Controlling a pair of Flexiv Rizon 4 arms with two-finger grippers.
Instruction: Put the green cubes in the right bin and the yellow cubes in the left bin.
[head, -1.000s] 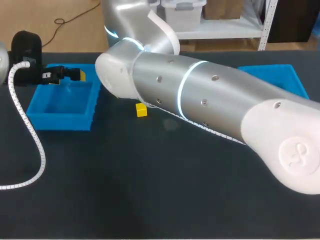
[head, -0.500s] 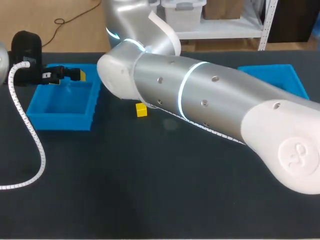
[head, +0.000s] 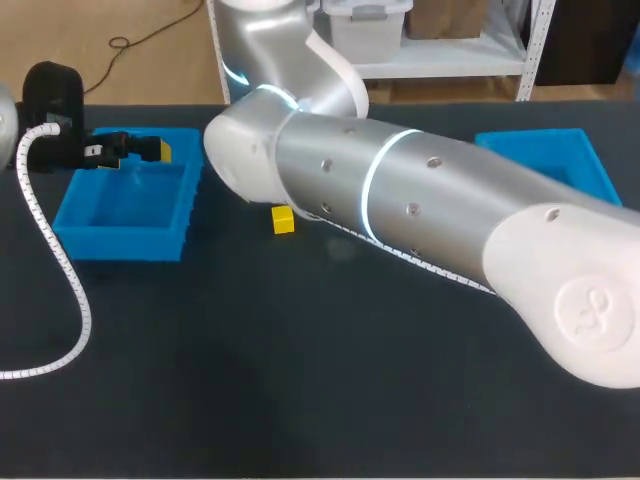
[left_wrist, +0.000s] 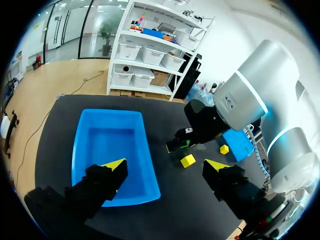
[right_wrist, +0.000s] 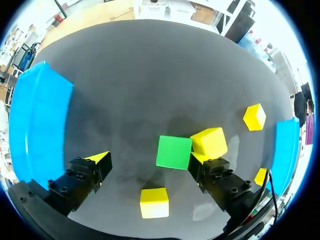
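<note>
**Right gripper astride the green cube**

In the right wrist view, one yellow cube (right_wrist: 154, 202) lies nearest the right gripper (right_wrist: 149, 158). Just ahead, the green cube (right_wrist: 173, 152) rests on the table (right_wrist: 150, 75) between its spread fingers, ungripped, touching a second yellow cube (right_wrist: 209, 142). Farther off, the left gripper (head: 158, 150), its fingers likewise spread and empty, hangs over the left bin (head: 120, 243) edge.

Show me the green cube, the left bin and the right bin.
green cube (right_wrist: 174, 152), right wrist view, top face
left bin (head: 120, 245), head view, near outer wall
right bin (head: 530, 134), head view, far rim
</note>
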